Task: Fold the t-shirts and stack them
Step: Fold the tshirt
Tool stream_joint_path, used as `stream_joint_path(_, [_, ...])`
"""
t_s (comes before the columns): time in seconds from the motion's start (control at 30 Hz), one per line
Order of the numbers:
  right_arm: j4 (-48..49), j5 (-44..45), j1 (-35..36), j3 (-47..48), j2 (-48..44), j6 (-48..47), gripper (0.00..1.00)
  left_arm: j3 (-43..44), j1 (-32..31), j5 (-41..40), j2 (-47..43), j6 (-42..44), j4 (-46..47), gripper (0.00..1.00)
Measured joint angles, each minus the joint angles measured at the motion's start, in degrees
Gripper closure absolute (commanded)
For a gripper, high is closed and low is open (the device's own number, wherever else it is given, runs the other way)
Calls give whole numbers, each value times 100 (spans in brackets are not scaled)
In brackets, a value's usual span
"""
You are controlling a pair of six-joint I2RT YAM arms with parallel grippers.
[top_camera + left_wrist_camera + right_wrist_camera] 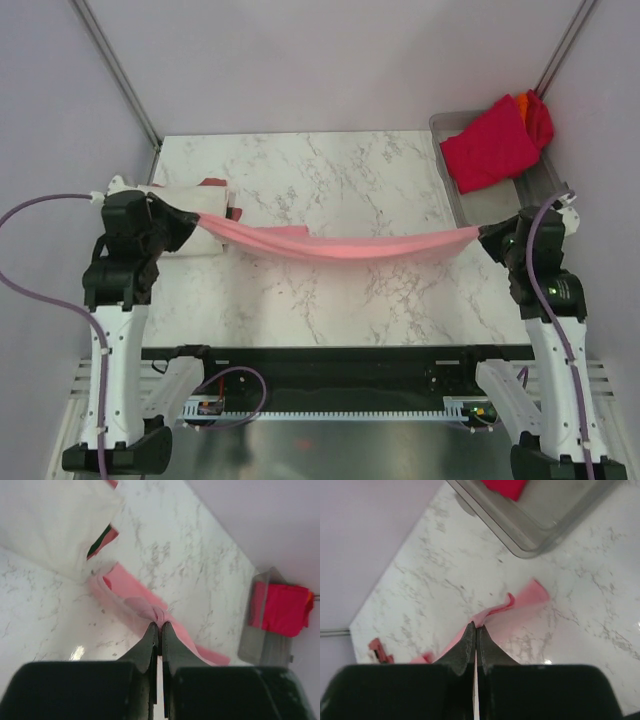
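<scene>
- Above the marble table (330,170), a light pink t-shirt (340,245) is stretched as a long, narrow band from the left side to the right side, between the two grippers.
- The left gripper (197,220) holds the left end of this band. In the left wrist view its fingers are pressed together, with a small bunch of pink cloth squeezed between the tips.
- The right gripper (481,234) holds the right end. In the right wrist view its fingers are almost completely together, with only a thin edge of the pink cloth between them.
- The band sags in the middle, so its centre is lower than the two held ends. I cannot tell if the lowest part touches the table.
- At the left edge of the table lies a cream-white t-shirt (50,520), folded into a rectangle and partly hidden by the left arm in the top view.
- A dark red t-shirt (213,183) lies under the cream-white one; only its edges show at the far side and the right side.
- In the far right corner stands a grey translucent tray (450,128).
- A crimson t-shirt (492,148) lies crumpled in the tray, and an orange t-shirt (527,100) shows a little behind it.
</scene>
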Motion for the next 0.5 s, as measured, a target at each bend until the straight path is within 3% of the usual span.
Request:
stream_joint_path(0.33, [-59, 103, -4, 2105, -1106, -164, 100, 2800, 2, -61, -723, 175, -702, 98])
stream_joint_path(0.5, [-4, 223, -4, 2184, -636, -170, 100, 2791, 2, -107, -417, 199, -702, 98])
